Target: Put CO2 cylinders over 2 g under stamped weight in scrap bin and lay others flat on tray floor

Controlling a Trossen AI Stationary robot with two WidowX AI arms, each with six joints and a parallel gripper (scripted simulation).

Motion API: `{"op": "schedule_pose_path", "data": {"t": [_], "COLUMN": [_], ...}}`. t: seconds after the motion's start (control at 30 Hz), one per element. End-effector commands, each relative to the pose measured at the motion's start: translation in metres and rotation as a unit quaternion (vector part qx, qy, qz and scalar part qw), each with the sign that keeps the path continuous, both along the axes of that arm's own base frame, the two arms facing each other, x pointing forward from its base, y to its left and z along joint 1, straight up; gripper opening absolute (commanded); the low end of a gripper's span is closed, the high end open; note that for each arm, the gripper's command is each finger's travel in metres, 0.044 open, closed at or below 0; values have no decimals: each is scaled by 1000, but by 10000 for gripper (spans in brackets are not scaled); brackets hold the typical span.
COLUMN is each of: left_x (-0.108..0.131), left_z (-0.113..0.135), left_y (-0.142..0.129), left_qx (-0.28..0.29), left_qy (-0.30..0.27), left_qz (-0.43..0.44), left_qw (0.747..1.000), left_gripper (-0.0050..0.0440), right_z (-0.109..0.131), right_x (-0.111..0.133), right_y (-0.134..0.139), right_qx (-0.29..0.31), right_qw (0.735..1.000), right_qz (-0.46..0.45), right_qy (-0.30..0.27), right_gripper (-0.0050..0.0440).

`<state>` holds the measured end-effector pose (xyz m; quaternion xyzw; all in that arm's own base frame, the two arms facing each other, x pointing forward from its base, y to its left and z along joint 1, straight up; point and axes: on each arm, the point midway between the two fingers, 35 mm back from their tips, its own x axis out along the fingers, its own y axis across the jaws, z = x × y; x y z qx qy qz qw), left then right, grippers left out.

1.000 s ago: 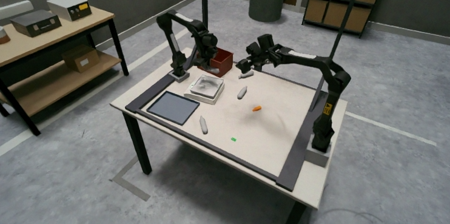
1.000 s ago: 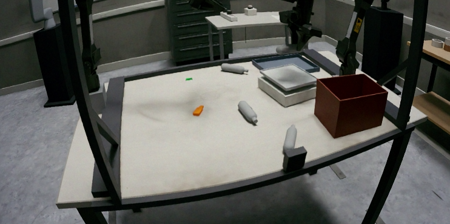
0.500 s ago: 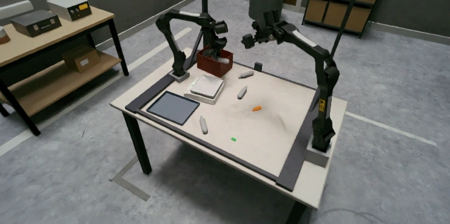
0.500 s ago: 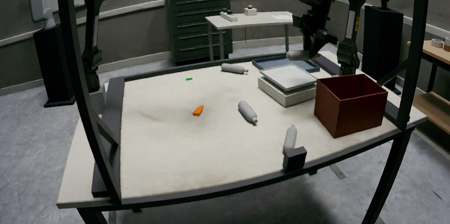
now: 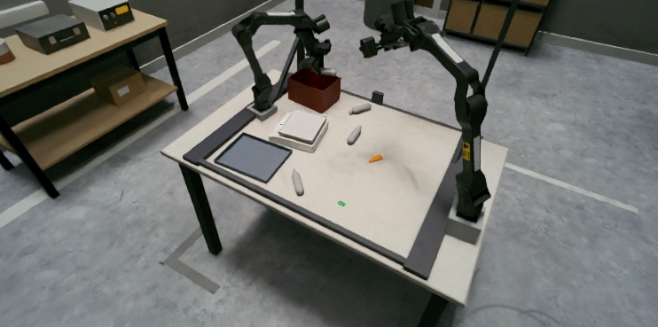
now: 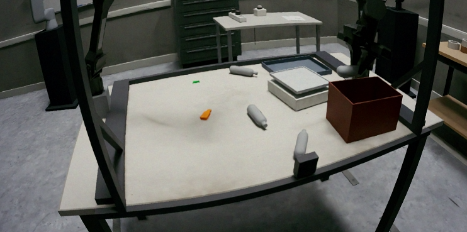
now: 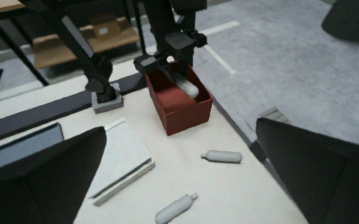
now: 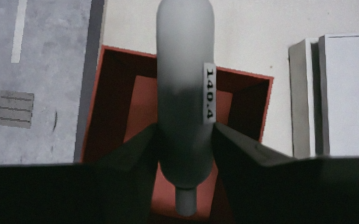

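My right gripper (image 5: 321, 68) (image 6: 359, 66) (image 7: 179, 82) (image 8: 185, 130) is shut on a grey CO2 cylinder (image 5: 328, 71) (image 6: 345, 71) (image 7: 187, 88) (image 8: 183, 75) stamped 140.4. It holds the cylinder level just above the rim of the red scrap bin (image 5: 313, 94) (image 6: 362, 119) (image 7: 181, 117) (image 8: 113, 115). The white scale (image 5: 301, 127) (image 6: 299, 80) (image 7: 126, 145) (image 8: 348, 90) is bare beside the bin. The dark tray (image 5: 253, 156) (image 6: 294, 61) (image 7: 26, 142) lies beyond it. Three more cylinders (image 5: 360, 108) (image 5: 353, 135) (image 5: 297, 182) lie on the table. My left gripper (image 5: 368, 46) (image 7: 181, 129) is open, high above the table.
A small orange piece (image 5: 375, 158) (image 6: 206, 114) and a green piece (image 5: 342, 203) (image 6: 196, 82) lie mid-table. A small dark block (image 5: 377, 97) (image 6: 305, 164) stands at the table edge by one cylinder (image 6: 300, 142). Dark frame posts rise at the table's edges.
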<state>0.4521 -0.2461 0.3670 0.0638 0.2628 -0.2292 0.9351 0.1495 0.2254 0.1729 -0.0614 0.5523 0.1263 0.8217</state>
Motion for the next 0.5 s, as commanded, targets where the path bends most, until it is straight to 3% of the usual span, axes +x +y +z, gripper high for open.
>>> {"op": "schedule_pose_path", "data": {"t": [0.0, 0.07, 0.23, 0.47], "left_x": [-3, -2, -3, -5], "left_z": [11, 11, 11, 14], "left_y": [-1, -1, -1, 1], "left_qx": [-3, -3, -3, -5], "left_qy": [-8, -8, -7, -10], "left_qz": [-3, -3, -3, -2], "left_qw": [1000, 1000, 1000, 1000], "left_gripper": [440, 440, 440, 440], "right_z": [-2, -10, -9, -26], "right_x": [-29, -48, -61, -56], "right_y": [14, 11, 20, 3], "right_qx": [-5, -21, -10, -29], "right_qw": [1000, 999, 999, 997], "right_qz": [21, 33, 22, -33], "right_qy": [-6, 11, 31, 61], "right_gripper": [-50, -50, -50, -50]}}
